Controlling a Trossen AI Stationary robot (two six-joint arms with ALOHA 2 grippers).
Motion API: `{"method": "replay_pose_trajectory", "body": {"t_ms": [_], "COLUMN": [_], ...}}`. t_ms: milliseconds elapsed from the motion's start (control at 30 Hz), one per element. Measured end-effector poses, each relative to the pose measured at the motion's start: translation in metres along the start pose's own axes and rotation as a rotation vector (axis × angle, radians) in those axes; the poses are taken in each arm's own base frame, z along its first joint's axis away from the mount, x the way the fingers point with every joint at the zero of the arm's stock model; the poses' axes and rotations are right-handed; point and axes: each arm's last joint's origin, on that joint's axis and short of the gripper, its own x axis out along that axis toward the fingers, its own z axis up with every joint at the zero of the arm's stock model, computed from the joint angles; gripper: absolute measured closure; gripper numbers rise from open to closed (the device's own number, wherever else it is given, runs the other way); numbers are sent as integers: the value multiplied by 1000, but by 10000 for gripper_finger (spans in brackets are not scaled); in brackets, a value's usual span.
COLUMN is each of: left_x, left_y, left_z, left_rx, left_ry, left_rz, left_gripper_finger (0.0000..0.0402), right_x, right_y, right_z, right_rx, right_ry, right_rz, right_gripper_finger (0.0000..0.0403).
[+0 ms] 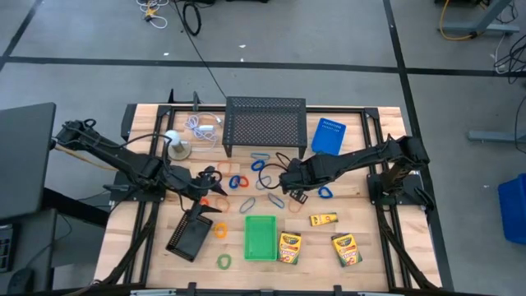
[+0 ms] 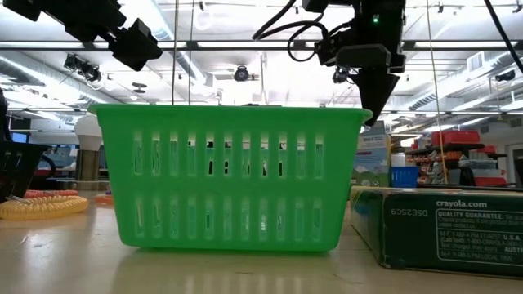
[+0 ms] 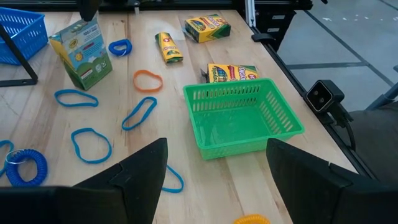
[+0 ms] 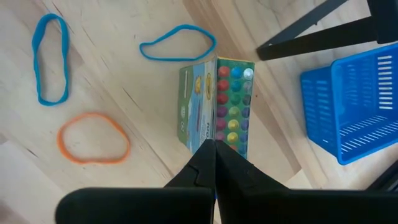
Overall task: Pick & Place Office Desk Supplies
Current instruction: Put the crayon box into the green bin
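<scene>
From above, my left gripper (image 1: 215, 197) hangs over the middle of the table's left half, fingers spread wide and holding nothing, with a black mesh tray (image 1: 190, 234) lying just toward the near edge. My right gripper (image 1: 289, 182) sits near the table's centre, fingers pressed together and empty. The green basket (image 1: 260, 238) stands near the middle of the near edge. Crayon boxes (image 1: 289, 247) lie beside it toward the right near corner, another one (image 1: 346, 249) farther right, and a small one (image 1: 323, 219) between them and my right arm. Coloured loops (image 1: 239, 182) lie scattered across the centre. A blue basket (image 1: 328, 136) rests near the far edge, right of a black mesh stand (image 1: 265, 123).

At table height, the green basket (image 2: 229, 175) fills the middle, a crayon box (image 2: 445, 229) lies beside it, and my right gripper (image 2: 377, 90) hangs above, closed.

Past my left fingers (image 3: 146, 177), held apart, I see the green basket (image 3: 242, 118), empty, a crayon box (image 3: 233, 71) touching its far wall, and blue and orange loops (image 3: 147, 81) on the wood.

Past my right fingertips (image 4: 211, 162), shut tight, a standing green box (image 4: 214, 102) is just ahead, with blue loops (image 4: 177, 43) and an orange loop (image 4: 93, 138) beside it.
</scene>
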Motion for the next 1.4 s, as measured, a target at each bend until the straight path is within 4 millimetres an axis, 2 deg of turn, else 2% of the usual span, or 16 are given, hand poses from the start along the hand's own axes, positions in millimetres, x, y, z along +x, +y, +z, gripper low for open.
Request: {"method": "replay_pose_trajectory", "body": {"t_ms": [200,333,433,700,800,933,1167,1267,1400], "left_x": [0,0,0,0,0,0,0,0,0], "left_y": [0,0,0,0,0,0,0,0,0], "left_z": [0,0,0,0,0,0,0,1,1], "left_rx": [0,0,2,5,18,28,30,25,23], "left_ry": [0,0,0,0,0,0,-5,-7,-9], "left_rz": [0,0,0,0,0,0,5,19,21], "left_gripper_finger": [118,118,118,118,118,118,118,118,118], "right_x": [0,0,0,0,-1,-10,-32,-26,-2], "right_y": [0,2,2,2,3,4,10,18,23], "right_z": [1,2,1,1,0,-7,-28,-42,-70], "right_rx": [22,28,28,33,47,42,55,43,72], "right_ry": [-6,-6,-1,15,-1,-84,-216,-235,-245], "right_rz": [6,27,37,49,30,-38,-78,-101,-176], "right_gripper_finger": [377,347,311,183,153,144,168,171,168]}}
